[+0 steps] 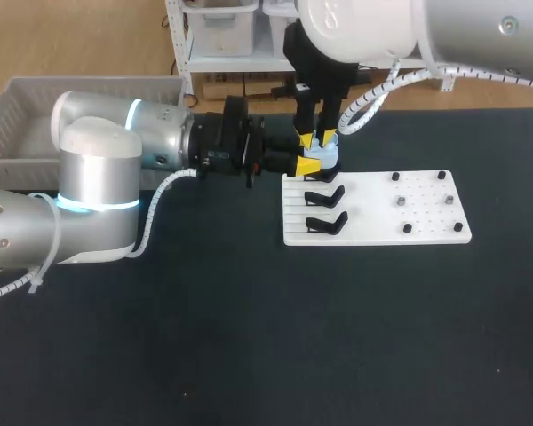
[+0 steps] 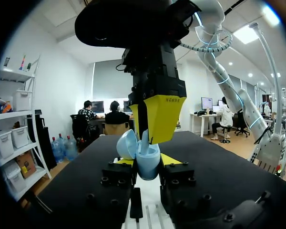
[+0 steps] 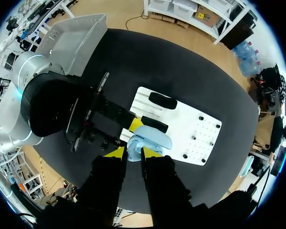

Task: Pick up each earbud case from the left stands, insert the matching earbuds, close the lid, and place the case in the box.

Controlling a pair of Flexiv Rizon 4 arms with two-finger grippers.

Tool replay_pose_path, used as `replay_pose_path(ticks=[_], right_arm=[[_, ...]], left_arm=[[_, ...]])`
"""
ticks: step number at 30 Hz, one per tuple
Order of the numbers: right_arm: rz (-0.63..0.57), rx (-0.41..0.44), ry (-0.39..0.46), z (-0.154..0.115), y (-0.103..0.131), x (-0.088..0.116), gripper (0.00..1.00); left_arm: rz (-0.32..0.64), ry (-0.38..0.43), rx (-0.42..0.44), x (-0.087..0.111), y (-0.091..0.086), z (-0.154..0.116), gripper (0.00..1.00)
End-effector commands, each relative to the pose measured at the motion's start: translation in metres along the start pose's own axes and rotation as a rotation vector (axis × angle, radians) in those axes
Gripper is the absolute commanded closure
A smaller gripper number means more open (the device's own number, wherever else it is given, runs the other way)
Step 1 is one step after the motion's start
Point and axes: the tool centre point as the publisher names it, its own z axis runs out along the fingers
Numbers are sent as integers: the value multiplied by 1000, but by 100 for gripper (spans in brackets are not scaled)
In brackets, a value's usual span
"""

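Left wrist view: left tool (image 1: 307, 166) clamped from both sides on a pale blue plastic earbud case (image 2: 147, 160), lid open.
Right tool (image 3: 133, 152) stands directly above the single case, tip at its open mouth; its jaws are slightly open. Two black stands (image 1: 325, 195), seemingly empty, sit just beside it on one white board (image 1: 426, 222). One grey plastic box (image 1: 18, 106) lies at the dark tabletop's (image 1: 249, 337) left.

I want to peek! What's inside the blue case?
The lid is open, and the right end effector reaches down into the case. It and the case's wall hide most of the inside, but a pale blue earbud can be seen sticking up there.
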Motion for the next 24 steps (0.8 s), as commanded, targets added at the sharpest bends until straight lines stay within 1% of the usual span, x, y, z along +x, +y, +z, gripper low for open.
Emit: replay_pose_path(ticks=[1,2,3,4,5,9,13,18,20,22,24], right_arm=[[1,-8,7,0,0,-2,55],[1,-9,8,-1,-1,-1,33],[1,-10,8,-2,-1,-1,23],[1,-12,7,-3,-1,0,7],[1,-14,7,-4,-2,1,0],[-6,-21,-2,-10,0,5,0],[-16,-33,-26,-23,3,10,0],[-11,-35,-59,-33,1,14,0],[16,-27,-84,-40,-3,14,0],[78,-17,-102,-43,-11,11,0],[170,36,-119,-43,-20,5,0]], left_arm=[[3,-2,-5,0,-1,1,100],[3,-2,-5,0,-1,1,100],[3,-2,-5,0,-1,1,100],[3,-2,-5,0,-1,1,100],[3,-2,-5,0,-1,1,100],[3,-2,-5,0,-1,1,100],[3,-2,-5,0,-1,1,100],[3,-2,-5,0,-1,1,100],[3,-2,-5,0,-1,1,100],[3,-2,-5,0,-1,1,100],[3,-2,-5,0,-1,1,100]])
